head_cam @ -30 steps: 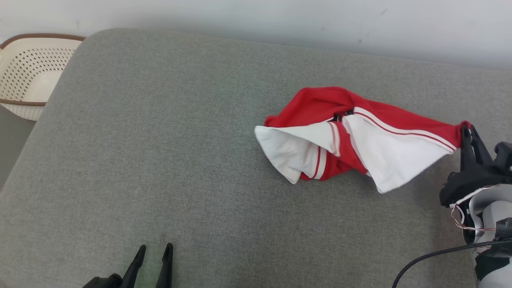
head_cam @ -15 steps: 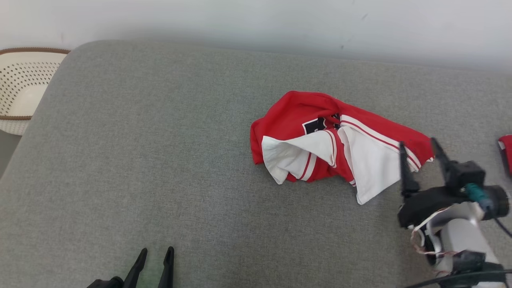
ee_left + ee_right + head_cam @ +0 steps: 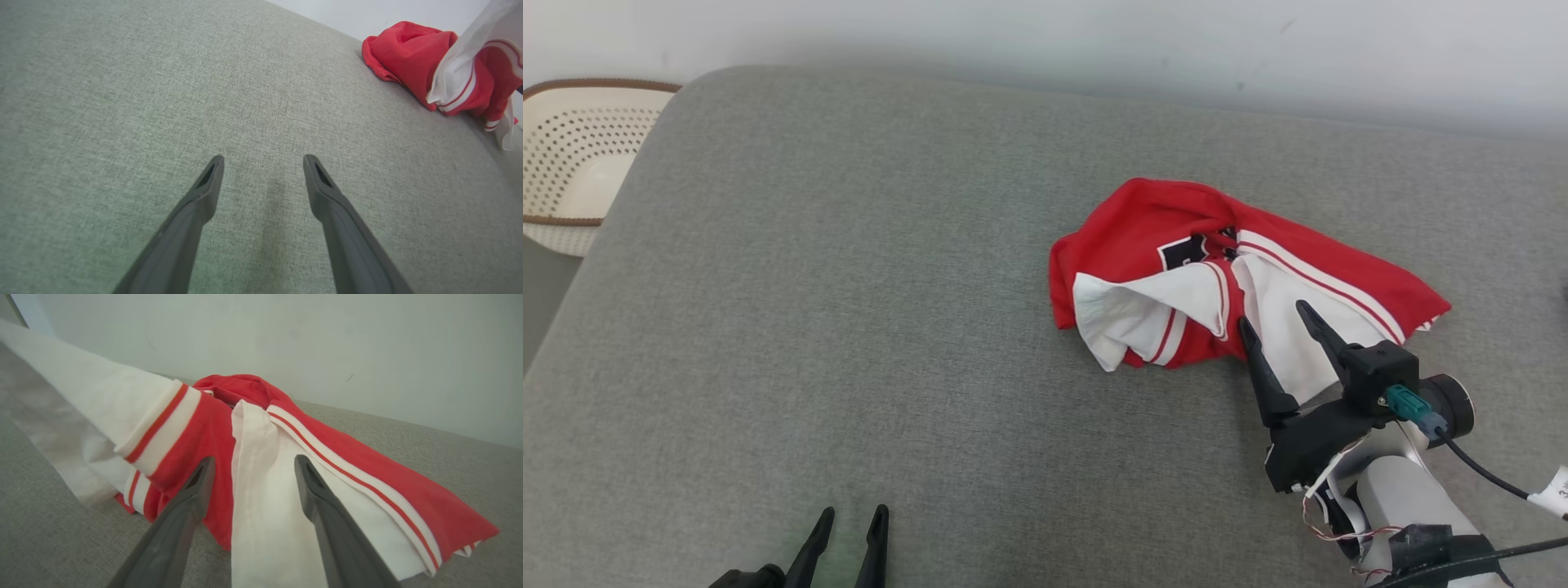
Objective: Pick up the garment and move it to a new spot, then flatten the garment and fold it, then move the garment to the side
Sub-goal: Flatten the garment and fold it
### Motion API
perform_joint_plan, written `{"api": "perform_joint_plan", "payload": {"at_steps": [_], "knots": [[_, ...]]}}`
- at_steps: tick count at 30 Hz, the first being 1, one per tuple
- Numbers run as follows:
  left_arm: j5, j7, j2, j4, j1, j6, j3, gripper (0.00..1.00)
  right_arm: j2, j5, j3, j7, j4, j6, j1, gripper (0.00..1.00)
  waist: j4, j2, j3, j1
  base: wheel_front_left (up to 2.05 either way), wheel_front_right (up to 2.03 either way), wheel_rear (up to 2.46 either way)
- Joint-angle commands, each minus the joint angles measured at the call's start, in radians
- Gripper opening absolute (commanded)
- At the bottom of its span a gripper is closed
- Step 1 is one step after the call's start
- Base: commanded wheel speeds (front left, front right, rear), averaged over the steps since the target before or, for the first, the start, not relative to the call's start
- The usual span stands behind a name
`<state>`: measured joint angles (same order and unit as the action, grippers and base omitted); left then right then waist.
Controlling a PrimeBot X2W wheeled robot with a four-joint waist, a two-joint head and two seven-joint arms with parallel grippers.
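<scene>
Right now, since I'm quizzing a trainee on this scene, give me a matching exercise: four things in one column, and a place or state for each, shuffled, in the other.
Things:
1. garment
2. basket
3. left gripper
4. right gripper

Descriptions:
A. open, above bare cushion
B. beyond the cushion's left edge
C. open, fingers over the garment's white part
D. crumpled on the cushion, unheld

Pairs: 1-D; 2-B; 3-A; 4-C
</scene>
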<state>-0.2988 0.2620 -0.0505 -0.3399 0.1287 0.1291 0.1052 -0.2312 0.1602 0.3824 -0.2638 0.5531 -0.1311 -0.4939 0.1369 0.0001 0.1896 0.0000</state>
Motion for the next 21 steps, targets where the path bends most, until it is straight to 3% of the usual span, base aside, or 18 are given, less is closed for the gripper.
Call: {"api": "perform_joint_plan", "payload": {"at_steps": [1, 2, 4, 7, 9, 10, 11, 17, 21], "knots": [[-0.002, 0.004, 0.0, 0.001, 0.007, -0.001, -0.001, 1.0, -0.011, 0.009, 0.005, 0.0, 0.008, 0.001, -0.007, 1.0, 0.016, -0.0001, 0.007, 0.0, 0.0, 0.0, 0.0], [-0.003, 0.004, 0.0, 0.003, 0.007, -0.001, 0.001, 1.0, -0.015, 0.009, 0.012, 0.0, 0.016, 0.001, -0.012, 0.99, 0.022, -0.0001, 0.009, 0.0, 0.0, 0.0, 0.0], [-0.003, 0.004, 0.0, 0.007, 0.006, -0.001, 0.003, 1.0, -0.017, 0.014, 0.016, 0.0, 0.035, 0.001, -0.022, 0.87, 0.032, -0.0001, 0.012, 0.0, 0.0, 0.0, 0.0], [0.002, 0.004, 0.0, 0.013, 0.004, -0.002, 0.006, 1.0, -0.023, 0.009, 0.005, 0.0, 0.05, 0.001, -0.032, 0.53, 0.043, -0.0001, 0.015, 0.0, 0.0, 0.0, 0.0], [0.009, 0.004, 0.0, 0.021, 0.001, -0.005, 0.006, 1.0, -0.023, 0.002, -0.006, 0.0, 0.062, 0.001, -0.03, 0.45, 0.046, -0.0001, 0.016, 0.0, 0.0, 0.0, 0.0], [0.011, 0.004, 0.0, 0.024, 0.0, -0.006, 0.007, 1.0, -0.023, 0.0, -0.011, 0.0, 0.064, 0.001, -0.032, 0.33, 0.048, -0.0001, 0.017, 0.0, 0.0, 0.0, 0.0], [0.015, 0.004, 0.0, 0.029, -0.001, -0.007, 0.009, 1.0, -0.024, -0.004, -0.02, 0.0, 0.07, 0.001, -0.033, 0.0, 0.049, -0.0001, 0.018, 0.0, 0.0, 0.0, 0.0], [0.015, 0.004, 0.0, 0.043, 0.015, -0.014, 0.017, 1.0, -0.041, -0.009, -0.076, 0.0, 0.052, 0.001, -0.06, 0.0, 0.05, -0.0001, 0.031, 0.0, 0.0, 0.0, 0.0], [0.022, 0.004, 0.0, 0.063, 0.026, -0.014, 0.023, 1.0, -0.095, -0.034, -0.132, 0.0, 0.017, 0.001, -0.105, 0.0, 0.061, -0.0001, 0.056, 0.0, 0.0, 0.0, 0.0]]}}
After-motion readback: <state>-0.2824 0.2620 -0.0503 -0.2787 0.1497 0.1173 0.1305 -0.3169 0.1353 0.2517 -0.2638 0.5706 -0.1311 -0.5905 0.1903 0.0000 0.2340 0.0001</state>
